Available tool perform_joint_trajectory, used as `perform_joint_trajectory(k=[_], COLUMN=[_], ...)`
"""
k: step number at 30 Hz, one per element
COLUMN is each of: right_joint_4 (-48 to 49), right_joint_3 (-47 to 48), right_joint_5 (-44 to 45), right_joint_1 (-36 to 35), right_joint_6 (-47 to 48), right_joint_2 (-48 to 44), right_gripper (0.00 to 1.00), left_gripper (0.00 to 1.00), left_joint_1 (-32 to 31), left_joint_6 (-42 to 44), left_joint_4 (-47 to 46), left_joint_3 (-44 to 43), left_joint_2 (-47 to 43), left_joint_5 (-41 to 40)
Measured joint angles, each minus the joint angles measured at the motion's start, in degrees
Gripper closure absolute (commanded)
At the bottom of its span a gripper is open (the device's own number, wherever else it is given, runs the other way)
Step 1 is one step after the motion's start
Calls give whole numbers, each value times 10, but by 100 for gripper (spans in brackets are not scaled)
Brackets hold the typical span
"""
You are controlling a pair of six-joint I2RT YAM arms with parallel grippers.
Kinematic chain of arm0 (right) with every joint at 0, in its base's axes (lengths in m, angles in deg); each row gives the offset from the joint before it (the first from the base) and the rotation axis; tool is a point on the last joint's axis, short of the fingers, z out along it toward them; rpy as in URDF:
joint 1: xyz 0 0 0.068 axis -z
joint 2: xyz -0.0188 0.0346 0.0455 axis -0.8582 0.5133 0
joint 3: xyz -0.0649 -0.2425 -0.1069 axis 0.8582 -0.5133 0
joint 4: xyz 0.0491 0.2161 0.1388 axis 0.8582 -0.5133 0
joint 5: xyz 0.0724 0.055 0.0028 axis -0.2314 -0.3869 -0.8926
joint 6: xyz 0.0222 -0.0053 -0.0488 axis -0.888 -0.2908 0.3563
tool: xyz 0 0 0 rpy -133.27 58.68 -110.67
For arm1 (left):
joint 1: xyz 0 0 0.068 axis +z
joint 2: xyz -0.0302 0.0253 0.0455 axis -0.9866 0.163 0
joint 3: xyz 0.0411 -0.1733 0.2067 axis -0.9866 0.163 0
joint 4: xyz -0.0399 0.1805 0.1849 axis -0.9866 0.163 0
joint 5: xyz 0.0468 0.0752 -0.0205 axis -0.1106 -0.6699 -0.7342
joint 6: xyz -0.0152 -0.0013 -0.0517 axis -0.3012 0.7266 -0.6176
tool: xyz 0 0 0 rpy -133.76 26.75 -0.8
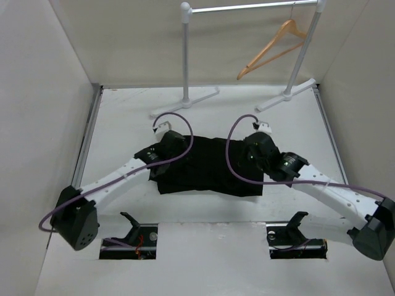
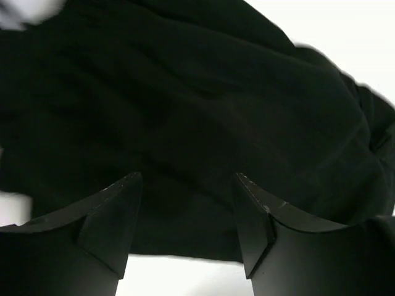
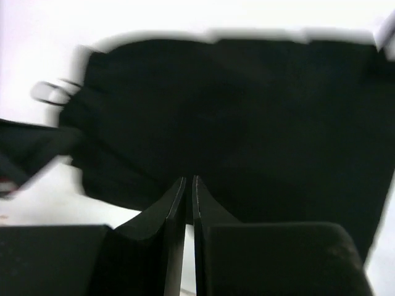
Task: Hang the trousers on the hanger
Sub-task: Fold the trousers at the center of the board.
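One black, wrinkled heap, the trousers (image 1: 207, 166), lies on the white table (image 1: 210, 117) between the two arms. The left end effector (image 2: 186, 177) is at the cloth's left side. Its fingers stand wide apart, and the fabric fills the view beyond them. Whether they touch the cloth cannot be told. The right end effector (image 3: 189, 179) is at the right side of the heap. Its fingers are pressed together with only a sliver between them, above the dark cloth in a blurred wrist view. Purple cables (image 1: 231, 160) loop from both wrists. Well apart, at the back right, the hanger (image 1: 274, 49) hangs tilted from a silver rail (image 1: 253, 7) on white posts.
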Motion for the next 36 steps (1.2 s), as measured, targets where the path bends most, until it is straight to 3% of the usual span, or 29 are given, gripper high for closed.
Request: perform_joint_trajectory(k=[2, 5, 10, 13, 21, 26, 32, 36], right_joint_4=[10, 27, 41, 43, 20, 30, 170, 256], right_joint_3=[-71, -179, -320, -358, -317, -212, -162, -163], right_joint_5=[-28, -64, -100, -111, -132, -162, -230, -256], right_joint_1=[27, 45, 61, 90, 132, 146, 190, 249], right_joint_6=[-14, -44, -116, -144, -126, -91, -76, -73], right_joint_2=[-6, -18, -89, -113, -128, -126, 27, 162], right_gripper=[86, 88, 88, 86, 74, 81, 85, 88], left_gripper=[45, 47, 48, 48, 49, 53, 53, 53], left_joint_1=[-24, -9, 71, 99, 97, 61, 8, 46], left_joint_6=[0, -6, -31, -35, -38, -38, -37, -32], left_joint_4=[-36, -74, -92, -95, -3, 44, -8, -62], left_joint_3=[-4, 32, 150, 181, 172, 75, 10, 56], left_joint_2=[52, 82, 59, 5, -89, -118, -3, 63], left_joint_5=[0, -3, -4, -1, 2, -9, -17, -17])
